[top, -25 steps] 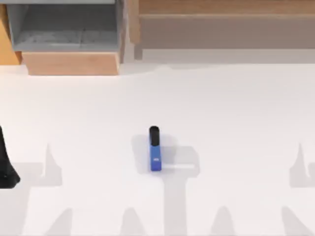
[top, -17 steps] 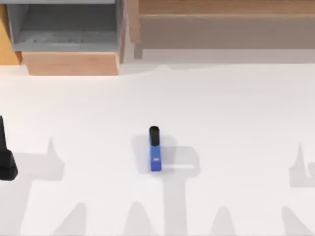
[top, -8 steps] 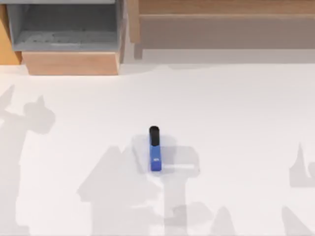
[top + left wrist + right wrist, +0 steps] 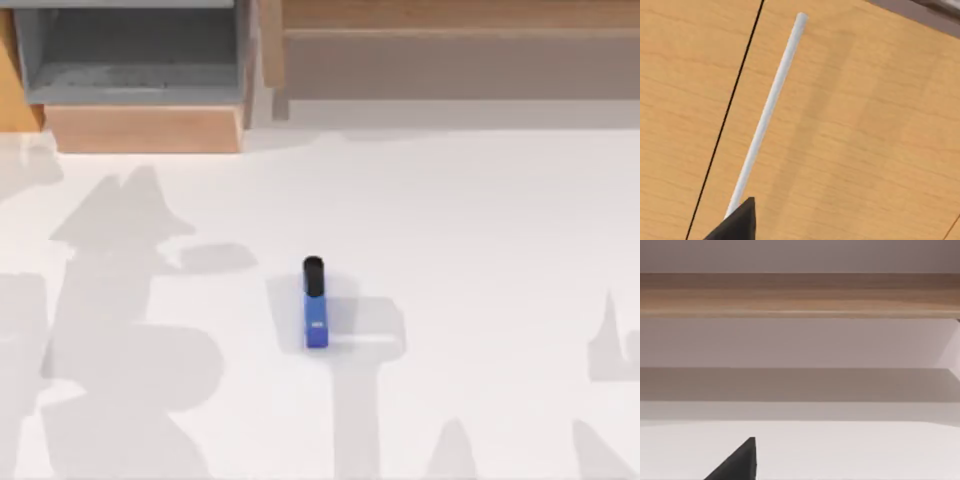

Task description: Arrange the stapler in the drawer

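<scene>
The stapler [image 4: 314,305], a narrow blue bar with a black rounded end, lies flat near the middle of the white table, black end toward the back. The drawer [image 4: 145,128] stands pulled out at the back left, with its light wooden front facing the table and its grey inside bare. A black tip of my left gripper [image 4: 737,224] shows in the left wrist view, close to a wooden panel carrying a pale bar handle [image 4: 771,107]. A black tip of my right gripper [image 4: 737,464] hangs over the white table, far from the stapler.
A long wood-and-grey shelf unit [image 4: 450,60] runs along the back right, and the right wrist view faces the shelf unit [image 4: 800,295]. Broad arm shadows lie across the table's left half.
My left arm has left the top view's left edge. Its shadow has grown and spread toward the drawer. The stapler has not moved.
</scene>
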Robot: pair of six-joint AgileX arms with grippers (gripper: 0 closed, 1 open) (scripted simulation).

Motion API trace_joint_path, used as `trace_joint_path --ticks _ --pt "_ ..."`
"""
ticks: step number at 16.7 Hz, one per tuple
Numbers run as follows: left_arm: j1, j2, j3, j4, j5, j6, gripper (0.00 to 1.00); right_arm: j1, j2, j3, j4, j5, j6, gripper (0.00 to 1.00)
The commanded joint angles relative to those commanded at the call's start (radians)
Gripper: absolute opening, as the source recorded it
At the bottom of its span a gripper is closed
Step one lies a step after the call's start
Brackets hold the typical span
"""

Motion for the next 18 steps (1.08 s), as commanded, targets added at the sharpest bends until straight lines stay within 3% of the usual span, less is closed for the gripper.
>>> trace_joint_path --ticks 8,18 --pt "0.078 0.475 0.249 0.255 0.078 0.324 1.0 0.0 0.0 0.0 0.0 0.0 0.0 1.0" --pt "0.074 0.52 0.294 0.255 0.074 0.345 1.0 0.0 0.0 0.0 0.0 0.0 0.0 1.0"
